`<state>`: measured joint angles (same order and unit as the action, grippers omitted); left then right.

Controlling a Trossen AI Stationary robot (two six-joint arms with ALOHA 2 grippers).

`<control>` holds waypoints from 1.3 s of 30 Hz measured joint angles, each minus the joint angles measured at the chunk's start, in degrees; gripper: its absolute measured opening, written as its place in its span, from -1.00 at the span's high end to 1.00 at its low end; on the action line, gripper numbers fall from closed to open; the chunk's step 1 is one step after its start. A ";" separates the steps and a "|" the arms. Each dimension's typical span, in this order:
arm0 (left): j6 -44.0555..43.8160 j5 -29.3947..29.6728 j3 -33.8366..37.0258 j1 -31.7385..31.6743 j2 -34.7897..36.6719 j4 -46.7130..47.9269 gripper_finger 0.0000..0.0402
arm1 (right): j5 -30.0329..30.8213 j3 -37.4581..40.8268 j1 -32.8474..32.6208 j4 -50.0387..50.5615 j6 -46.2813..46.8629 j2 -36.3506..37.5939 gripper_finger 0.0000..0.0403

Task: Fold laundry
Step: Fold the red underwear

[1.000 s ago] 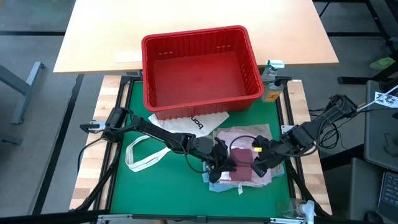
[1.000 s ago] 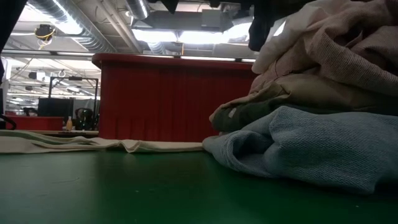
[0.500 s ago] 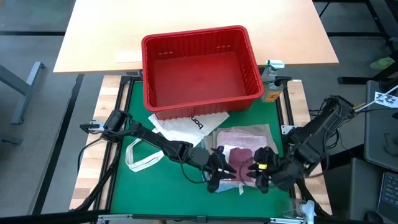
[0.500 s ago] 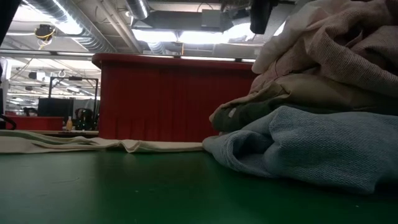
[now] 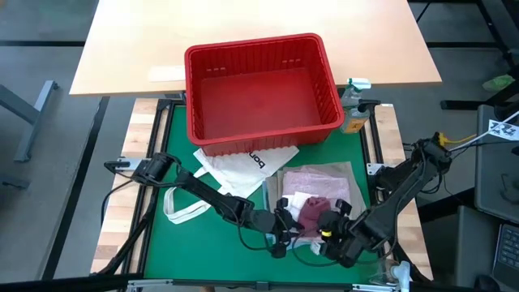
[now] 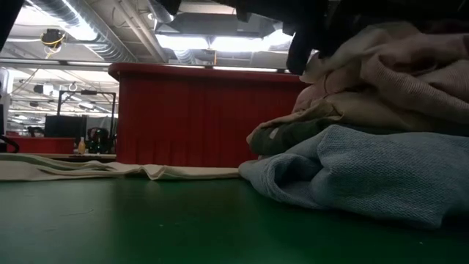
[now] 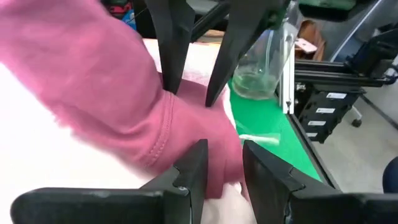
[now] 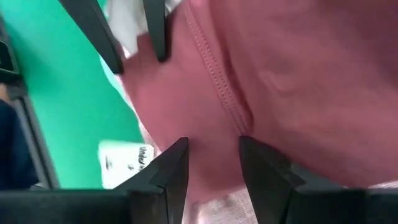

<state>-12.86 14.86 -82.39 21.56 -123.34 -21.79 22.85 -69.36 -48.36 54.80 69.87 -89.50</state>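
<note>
Gripping the maroon garment [image 5: 312,213] at the near edge of the green mat [image 5: 203,259]: left gripper [image 5: 281,234] and right gripper [image 5: 331,237], each with fingers [image 7: 193,168] pinched on a fold of it, facing one another. Beneath it, the laundry pile [image 5: 312,195]: small white piece [image 5: 295,200], mottled pink garment [image 5: 316,180], light blue garment [image 6: 366,172] lowest, dark grey-green layer [image 6: 293,133] and beige-khaki cloth [image 6: 396,62] above. Behind: white tote bag [image 5: 243,165], handles toward the left. Farthest: red basket [image 5: 259,89], spray bottle [image 5: 354,101] beside it.
</note>
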 joint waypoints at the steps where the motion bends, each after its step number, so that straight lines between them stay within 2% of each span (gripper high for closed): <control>1: 0.00 0.12 0.00 0.00 -0.05 0.31 0.51 | -0.02 0.00 0.00 0.31 -0.06 -0.49 0.28; 8: 0.58 0.60 -0.07 -0.11 0.38 2.67 0.51 | -0.78 0.00 0.00 0.79 -0.11 -0.97 0.28; 17: 3.71 0.88 -1.43 -0.43 3.84 1.21 0.51 | -1.10 0.00 0.00 0.67 0.29 5.88 0.28; 25: 11.70 0.88 -6.42 -2.38 4.03 1.05 0.51 | 3.92 0.00 0.00 1.30 -0.52 10.82 0.28; 28: 13.22 0.91 -6.78 -3.76 4.04 1.13 0.51 | 6.32 0.00 0.00 4.34 -1.33 11.13 0.28; 33: 13.20 0.84 -6.78 -6.16 4.04 6.04 0.51 | 8.63 0.03 0.46 10.70 -0.60 10.40 0.28; 39: 11.54 0.84 -6.76 -8.60 4.01 10.80 0.51 | 12.52 3.07 0.52 11.73 1.73 9.54 0.28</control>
<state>-1.32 15.71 -89.15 12.97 -119.33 -10.99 35.38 -66.29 -47.83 66.53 71.59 -79.96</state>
